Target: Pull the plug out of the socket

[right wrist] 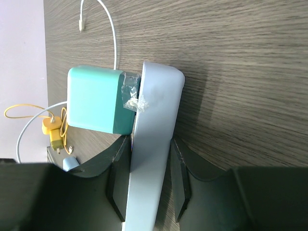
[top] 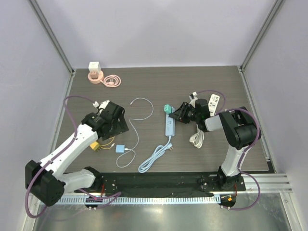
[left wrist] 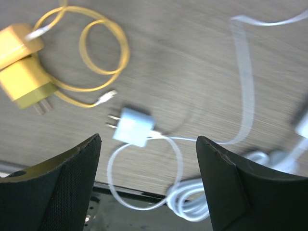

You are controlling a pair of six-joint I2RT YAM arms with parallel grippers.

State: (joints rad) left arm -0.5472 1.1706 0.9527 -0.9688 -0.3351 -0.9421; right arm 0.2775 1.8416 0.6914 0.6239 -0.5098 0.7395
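Leftmost, the left gripper (left wrist: 148,142) hangs released, jaws spread wide and holding nothing, above the wooden table (top: 159,86). Below it lie a yellow charger (left wrist: 21,77) with its looped yellow cable (left wrist: 103,53), and just right of that a pale blue charger (left wrist: 134,127) trailing a white cable (left wrist: 243,72). Further right, the teal plug (right wrist: 94,98) sits seated in the end socket of the pale blue power strip (right wrist: 156,120), with a scrap of clear tape (right wrist: 132,98) at the join. The right gripper (right wrist: 149,178) is clenched on the strip's sides, just below the plug.
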